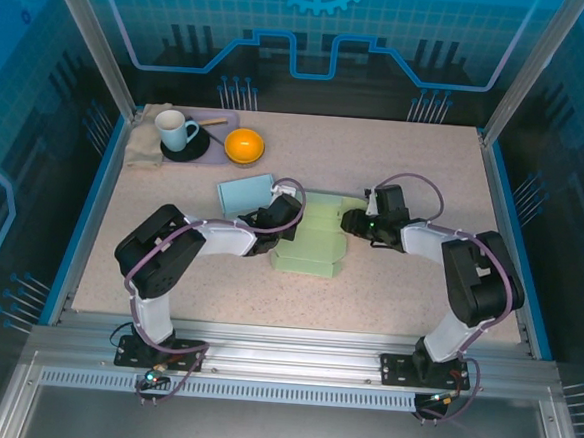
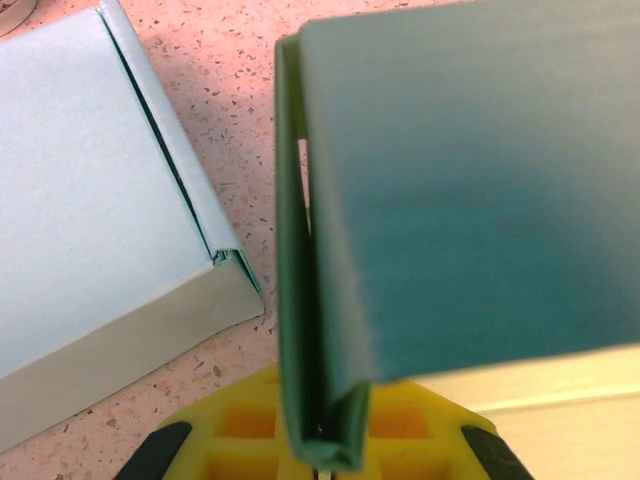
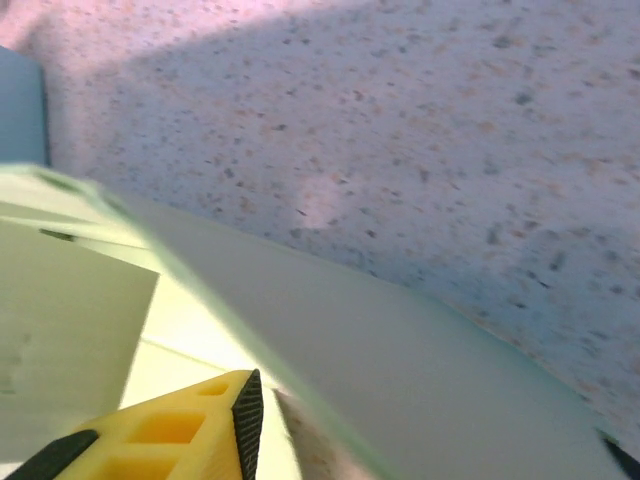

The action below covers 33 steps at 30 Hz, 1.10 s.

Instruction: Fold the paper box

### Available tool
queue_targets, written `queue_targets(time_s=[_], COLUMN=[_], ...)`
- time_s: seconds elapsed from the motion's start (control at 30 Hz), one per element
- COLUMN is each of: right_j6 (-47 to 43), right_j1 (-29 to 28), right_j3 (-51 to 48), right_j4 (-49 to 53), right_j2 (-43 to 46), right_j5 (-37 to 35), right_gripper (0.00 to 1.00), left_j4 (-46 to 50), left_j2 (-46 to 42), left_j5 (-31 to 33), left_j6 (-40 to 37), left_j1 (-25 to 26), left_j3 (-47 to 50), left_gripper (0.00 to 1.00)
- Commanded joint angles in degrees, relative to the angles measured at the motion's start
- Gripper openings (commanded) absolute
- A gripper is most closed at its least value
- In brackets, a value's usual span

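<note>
While both arms reach in toward mid-bench, the paper box (image 1: 310,242) lies at the centre of the bench (image 1: 427,158), between the two wrists. It's pale green card with a stepped outline, mostly spread flat, and crease lines divide it into panels. The near-left edge shows a low wall raised off the surface. Left fingers (image 2: 240,435) are clamped tight on a doubled-over flap on the box's left side. In the left wrist view the two layers stand on edge with the crease running straight down into the yellow pads, and the card looks darker teal in shadow. Right fingers (image 3: 180,430) are at the box's far-right edge, standing partly apart with a tilted pale green panel running across the gap between them. That panel lies just beside the yellow pad; can't tell if it's actually pressed. More creased panels lie flat below it on the left. A light blue box (image 1: 246,193), already folded, sits just beside the left wrist, close to the green flap but apart from it. Mug (image 1: 175,129), orange bowl (image 1: 244,146) and cloth (image 1: 143,143) are in the far-left corner, well apart from the box.
</note>
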<state>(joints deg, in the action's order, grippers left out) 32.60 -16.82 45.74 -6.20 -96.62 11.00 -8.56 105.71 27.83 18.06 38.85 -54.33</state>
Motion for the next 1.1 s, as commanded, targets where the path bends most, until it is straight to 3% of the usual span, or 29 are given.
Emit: queue_targets(time_s=[0.0,0.27,0.6,0.93,1.07], right_j6=[1.8,-2.1,-0.3,1.0,0.3], right_j1=[0.5,-3.2,-5.9,-8.2,-8.2], right_j3=[-0.1,2.3,4.3,6.3,5.0], right_j4=[-6.1,-3.6,-2.9,0.9,0.4], right_j2=[-0.9,0.4,-5.1,-7.9,-5.1], right_j5=[5.1,5.6,5.1,0.3,-0.1], right_gripper=[0.39,0.37,0.35,0.34,0.34], left_j4=[10.6,10.7,10.9,10.9,11.2], left_j2=[3.3,4.1,4.1,4.1,4.0], left_j5=[-5.1,-5.2,-5.3,-5.1,-4.7], left_j6=[-0.7,-0.7,-0.7,-0.3,-0.2], left_j1=[0.6,0.5,0.5,0.5,0.5], left_j3=[0.9,0.2,0.0,0.0,0.0], left_gripper=[0.01,0.01,0.01,0.01,0.00])
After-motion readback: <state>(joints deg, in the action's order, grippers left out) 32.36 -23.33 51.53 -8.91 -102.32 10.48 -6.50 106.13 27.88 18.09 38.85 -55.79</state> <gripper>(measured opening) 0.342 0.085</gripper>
